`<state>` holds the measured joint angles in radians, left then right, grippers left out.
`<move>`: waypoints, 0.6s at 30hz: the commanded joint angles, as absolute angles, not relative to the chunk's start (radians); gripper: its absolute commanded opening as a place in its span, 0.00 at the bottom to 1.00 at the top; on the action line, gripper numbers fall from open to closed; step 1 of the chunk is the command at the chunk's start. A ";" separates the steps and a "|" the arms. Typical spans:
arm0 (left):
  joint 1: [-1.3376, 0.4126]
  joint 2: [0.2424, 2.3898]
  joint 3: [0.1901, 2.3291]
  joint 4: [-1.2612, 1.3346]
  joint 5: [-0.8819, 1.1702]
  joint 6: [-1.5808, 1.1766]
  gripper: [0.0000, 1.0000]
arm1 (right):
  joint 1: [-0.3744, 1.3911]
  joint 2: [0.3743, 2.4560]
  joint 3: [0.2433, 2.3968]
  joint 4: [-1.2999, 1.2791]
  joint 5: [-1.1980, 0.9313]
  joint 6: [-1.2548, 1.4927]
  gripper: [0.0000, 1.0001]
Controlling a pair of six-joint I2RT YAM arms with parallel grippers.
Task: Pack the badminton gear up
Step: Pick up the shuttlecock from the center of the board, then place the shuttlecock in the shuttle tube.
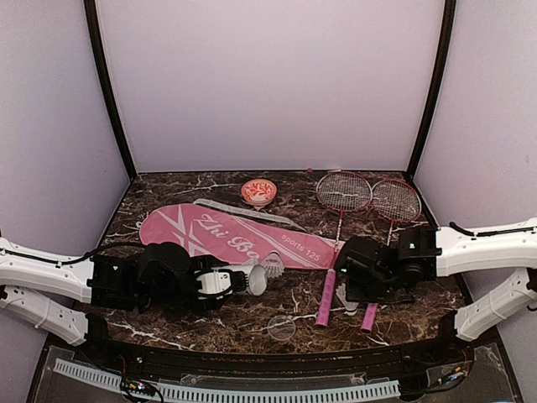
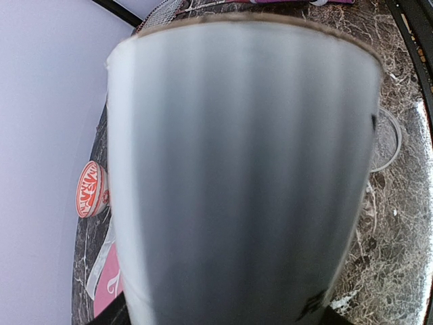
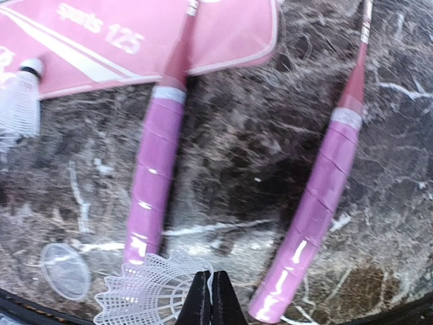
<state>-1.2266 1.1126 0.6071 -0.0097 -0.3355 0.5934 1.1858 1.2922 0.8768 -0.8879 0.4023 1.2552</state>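
The right fingers point(image 3: 210, 279) are fully closed and seem to pinch the rim of a shuttlecock's point(image 3: 145, 296) mesh skirt, which lies on the bench point(image 3: 257, 135) just to their left. The left fingers point(image 1: 216, 282) are closed around the long white tube point(image 1: 250, 280), and its far end points toward the right fingers. I think the lift should be slow, because thin mesh can slip. The left fingers should hold the tube steady while the shuttlecock comes to its mouth.
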 commanded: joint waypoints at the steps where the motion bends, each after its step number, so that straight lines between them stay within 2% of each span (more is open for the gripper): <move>1: -1.226 1.100 0.640 -0.008 -0.324 0.566 0.64 | 1.188 1.237 0.855 -0.753 0.438 1.217 0.00; 9: -1.226 1.101 0.641 -0.005 -0.321 0.560 0.64 | 1.181 1.065 0.740 -0.417 0.457 1.114 0.00; 14: -1.225 1.108 0.638 0.000 -0.319 0.561 0.64 | 1.181 0.948 0.607 -0.063 0.372 0.987 0.00; 18: -1.226 1.119 0.641 -0.003 -0.319 0.560 0.64 | 1.183 0.946 0.557 0.129 0.292 0.943 0.00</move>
